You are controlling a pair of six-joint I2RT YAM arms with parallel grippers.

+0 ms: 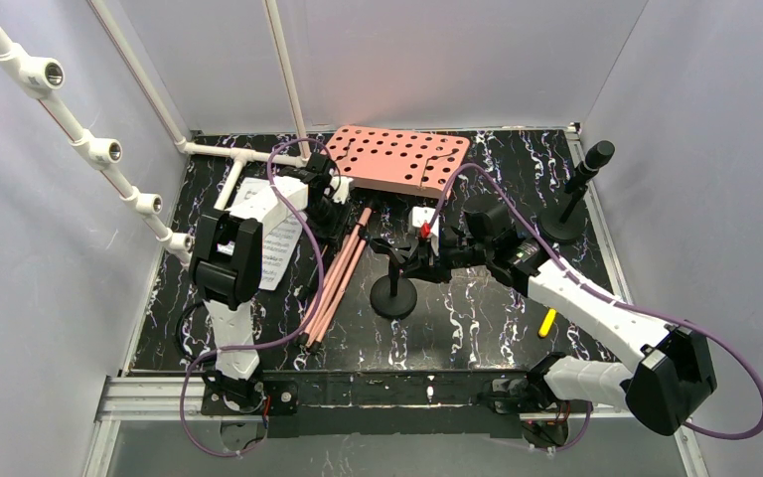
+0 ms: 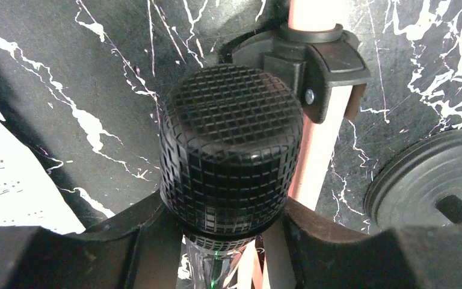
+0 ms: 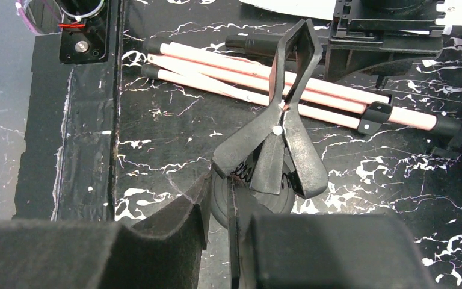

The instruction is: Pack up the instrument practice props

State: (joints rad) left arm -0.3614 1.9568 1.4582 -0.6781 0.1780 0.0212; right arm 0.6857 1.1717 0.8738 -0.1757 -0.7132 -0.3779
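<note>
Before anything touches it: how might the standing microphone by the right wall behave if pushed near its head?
The microphone stands tall on a small round base, so a high push would probably tip it. Pushed at the base, it likely slides.

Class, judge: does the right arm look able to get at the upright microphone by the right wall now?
Probably not yet: the path to the upright microphone looks free, but the right gripper is busy at the clip stand.
</note>
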